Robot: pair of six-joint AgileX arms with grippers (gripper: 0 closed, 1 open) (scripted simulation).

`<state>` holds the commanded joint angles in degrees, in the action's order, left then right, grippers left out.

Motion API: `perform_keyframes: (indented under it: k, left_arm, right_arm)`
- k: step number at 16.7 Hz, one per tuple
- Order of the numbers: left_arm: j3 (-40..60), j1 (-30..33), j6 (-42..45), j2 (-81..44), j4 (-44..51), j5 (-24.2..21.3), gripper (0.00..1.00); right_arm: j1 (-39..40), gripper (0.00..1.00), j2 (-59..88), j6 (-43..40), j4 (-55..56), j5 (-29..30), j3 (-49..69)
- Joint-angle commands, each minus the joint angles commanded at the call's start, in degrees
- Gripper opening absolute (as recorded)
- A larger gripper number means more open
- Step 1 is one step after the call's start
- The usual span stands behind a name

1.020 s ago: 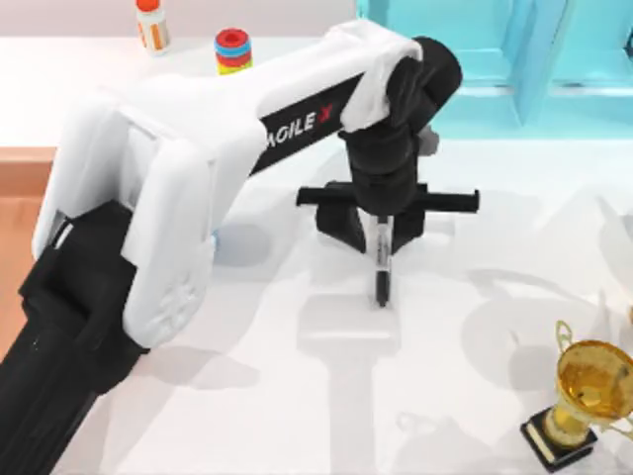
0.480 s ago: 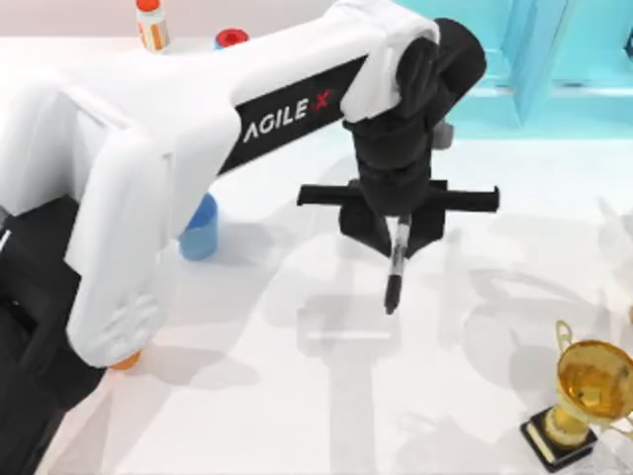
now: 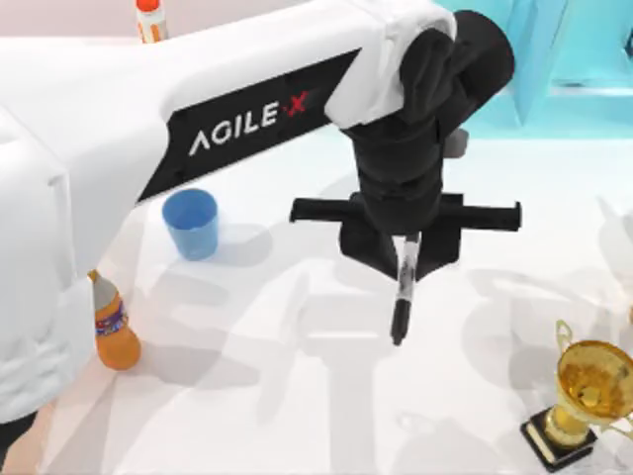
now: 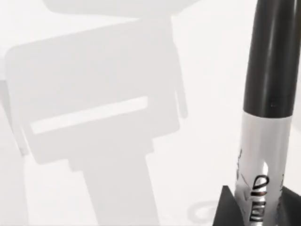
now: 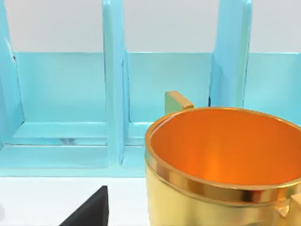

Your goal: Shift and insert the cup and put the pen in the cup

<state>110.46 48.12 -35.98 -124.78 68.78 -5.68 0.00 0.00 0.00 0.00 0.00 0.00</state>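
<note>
Trouble, if it comes, starts on the worktop's (image 3: 297,416) left side. At about nine o'clock stands a squat orange plastic bottle (image 3: 112,332) with a banded label, and just past it, toward ten o'clock, the small blue plastic tumbler, the cup (image 3: 192,224), upright with its mouth showing. The two stand near each other, so a carry toward the cup that runs wide could clip the bottle and topple it.

Near the centre, the left hand (image 3: 404,245) hangs above the worktop, its fingers clamped on the upper part of the slim black marker pen (image 3: 402,292) with the white labelled middle. The pen hangs nearly upright, capped end down, clear of the surface and well apart from the cup. With only the top of the pen pinched, I judge a quick sideways swing could tilt it in the grip, so the tip might meet the cup's rim and knock the light cup over.

At four o'clock sits a gold trophy cup on a black base (image 3: 584,396), out of the path. The right hand (image 5: 87,212) is parked beside it, and I cannot tell how its fingers stand.
</note>
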Motion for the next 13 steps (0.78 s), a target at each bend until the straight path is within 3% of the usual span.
perform_keyframes:
  k: [7,13]
  left_arm:
    - [-1.8,-0.8,1.2,1.1,-3.4,0.0,0.00]
    - [-15.2,-4.6,7.0,8.2,-22.4,0.5,0.00]
  right_arm:
    - [0.0,1.00,0.0,0.0,0.0,0.0,0.0]
    - [0.0,1.00,0.0,0.0,0.0,0.0,0.0]
